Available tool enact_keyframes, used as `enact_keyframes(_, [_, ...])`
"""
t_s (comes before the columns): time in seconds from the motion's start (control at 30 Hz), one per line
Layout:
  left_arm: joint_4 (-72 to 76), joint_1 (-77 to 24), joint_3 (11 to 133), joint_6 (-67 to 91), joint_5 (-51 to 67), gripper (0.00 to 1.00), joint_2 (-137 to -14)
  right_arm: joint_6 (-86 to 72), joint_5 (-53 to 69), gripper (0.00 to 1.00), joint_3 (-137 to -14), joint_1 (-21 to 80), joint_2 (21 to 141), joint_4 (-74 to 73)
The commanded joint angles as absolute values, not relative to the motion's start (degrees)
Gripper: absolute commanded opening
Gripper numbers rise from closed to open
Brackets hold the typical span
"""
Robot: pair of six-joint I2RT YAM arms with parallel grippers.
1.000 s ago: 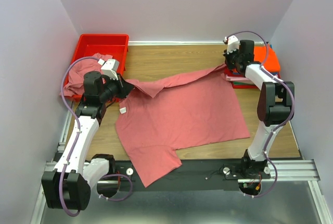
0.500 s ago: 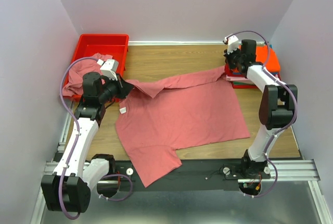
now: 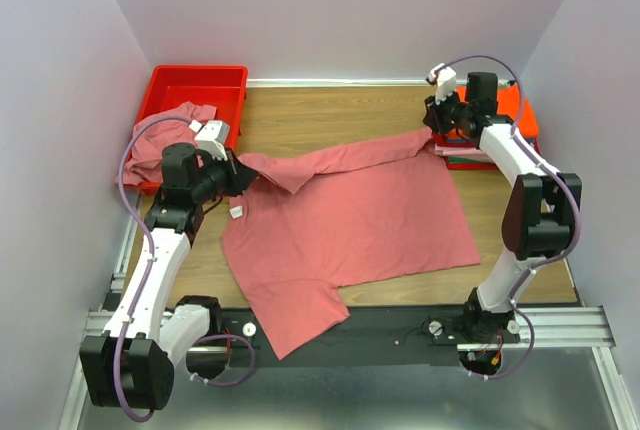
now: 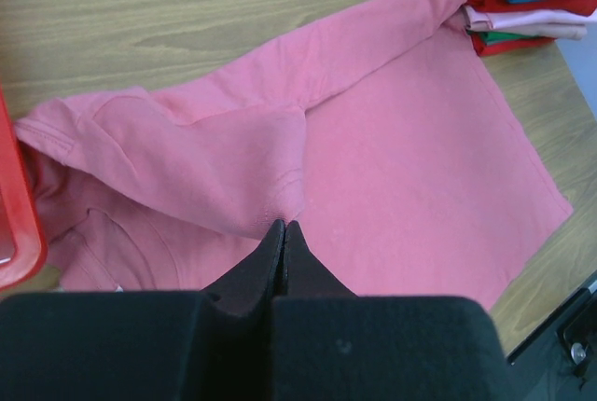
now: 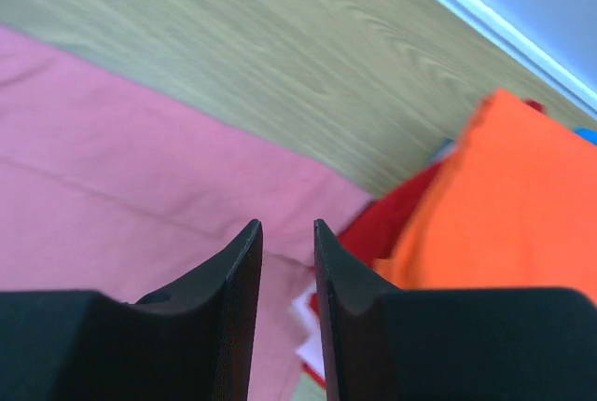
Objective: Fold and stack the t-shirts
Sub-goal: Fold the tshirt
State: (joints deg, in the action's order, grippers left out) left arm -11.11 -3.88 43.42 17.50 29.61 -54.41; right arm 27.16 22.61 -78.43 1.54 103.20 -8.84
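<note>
One big rose shirt [image 3: 350,220] was spread across the table [image 3: 320,115], with its near sleeve draped over the front edge. At the left end a fold was pinched in the left claw [image 4: 284,226], jaws shut tight on the cloth (looked that way, anyway). From there the turned-over far edge was stretched left to right between the two claws. It ended just under the right claw [image 5: 287,228], whose jaws were parted only narrowly, with nothing seen between them. So that corner was judged nearer the right arm. Further back, one stack [image 3: 512,110] of folded ones was parked beside that claw. One bin [image 3: 195,85] was set far left, with one second shirt [image 3: 160,135] slung over it.
</note>
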Motion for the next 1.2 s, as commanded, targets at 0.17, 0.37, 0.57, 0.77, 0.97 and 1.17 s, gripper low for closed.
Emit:
enact_keyframes(0.17, [-13.45, -4.22, 41.84, 18.11, 28.92, 0.00, -53.61, 27.42, 32.70, 0.39, -77.08, 10.36, 98.62, -20.56])
enact_keyframes(0.37, [-15.29, -4.48, 41.22, 18.54, 27.60, 0.00, -54.40, 26.28, 32.78, 0.41, -76.64, 15.82, 98.61, -21.79])
enact_keyframes(0.57, [-23.72, -5.01, 41.13, 19.60, 23.30, 0.00, -56.69, 25.31, 33.13, 0.41, -77.96, 17.75, 99.58, -22.59])
enact_keyframes(0.77, [-29.97, -5.80, 42.80, 23.89, 13.72, 0.67, -51.08, 23.82, 30.60, 0.43, -78.14, 17.93, 99.32, -23.03])
enact_keyframes(0.97, [-27.08, -5.80, 45.00, 24.96, 11.17, 0.76, -43.95, 21.19, 21.90, 0.47, -73.13, 17.40, 93.96, -24.60])
enact_keyframes(1.17, [-16.80, -5.71, 43.59, 23.38, 7.74, 0.80, -38.94, 21.88, 14.76, 0.53, -63.73, 6.88, 86.84, -33.28])
